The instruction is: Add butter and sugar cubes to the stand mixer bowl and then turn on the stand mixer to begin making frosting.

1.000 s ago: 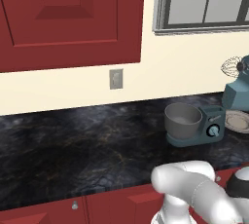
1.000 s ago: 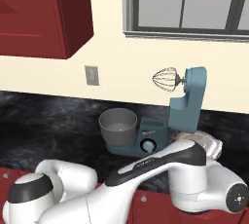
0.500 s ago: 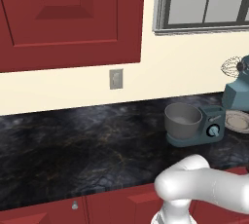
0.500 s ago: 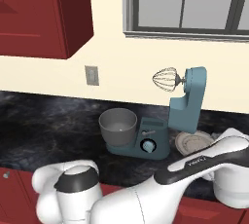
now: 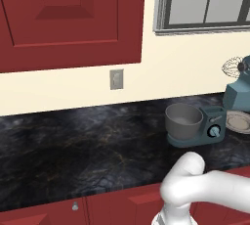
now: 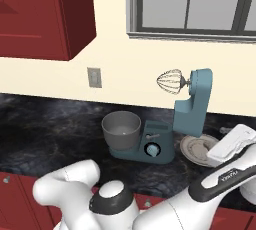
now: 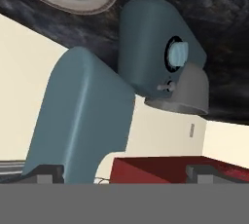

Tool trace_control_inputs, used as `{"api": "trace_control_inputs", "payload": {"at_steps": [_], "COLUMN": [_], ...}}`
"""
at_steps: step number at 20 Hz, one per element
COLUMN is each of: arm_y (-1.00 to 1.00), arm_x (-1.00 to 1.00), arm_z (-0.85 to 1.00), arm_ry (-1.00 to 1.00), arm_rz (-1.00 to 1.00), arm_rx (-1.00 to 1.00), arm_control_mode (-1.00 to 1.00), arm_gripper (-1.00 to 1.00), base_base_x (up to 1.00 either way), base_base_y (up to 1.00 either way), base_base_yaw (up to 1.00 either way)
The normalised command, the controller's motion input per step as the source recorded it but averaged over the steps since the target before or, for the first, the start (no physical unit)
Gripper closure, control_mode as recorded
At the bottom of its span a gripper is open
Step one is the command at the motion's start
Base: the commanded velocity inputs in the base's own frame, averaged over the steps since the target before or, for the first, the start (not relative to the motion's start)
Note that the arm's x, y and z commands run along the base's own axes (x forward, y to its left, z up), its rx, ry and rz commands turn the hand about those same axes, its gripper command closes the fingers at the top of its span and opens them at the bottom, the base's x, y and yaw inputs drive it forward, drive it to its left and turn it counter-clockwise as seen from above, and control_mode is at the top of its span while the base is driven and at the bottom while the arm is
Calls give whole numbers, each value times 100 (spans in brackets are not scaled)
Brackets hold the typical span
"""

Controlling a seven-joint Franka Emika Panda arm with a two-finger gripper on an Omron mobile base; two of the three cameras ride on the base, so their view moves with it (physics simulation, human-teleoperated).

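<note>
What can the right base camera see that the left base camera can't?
The right base view alone gives the mixer's whole raised head and the white end of the arm by the plate. The left base view alone gives a wide cabinet door and bare counter. Both share the bowl, blue dial, whisk, wall outlet and plate.

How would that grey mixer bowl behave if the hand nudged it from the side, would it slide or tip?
The stand mixer bowl looks like rigid metal, so probably stiff. It sits on the stand mixer base, so it may resist sliding. It looks deep, so a high push might tip it.
</note>
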Motion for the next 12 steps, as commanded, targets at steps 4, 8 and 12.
{"api": "trace_control_inputs", "payload": {"at_steps": [4, 8, 12], "arm_y": [15, 12, 1], "arm_x": [56, 53, 43], "arm_z": [-1, 0, -1], "arm_ry": [8, 10, 7], "arm_rz": [0, 0, 0], "arm_rx": [3, 0, 0], "arm_control_mode": [-100, -100, -100], "arm_gripper": [-100, -100, -100], "base_base_x": [0, 0, 0], "base_base_y": [0, 0, 0], "base_base_yaw": [0, 0, 0]}}
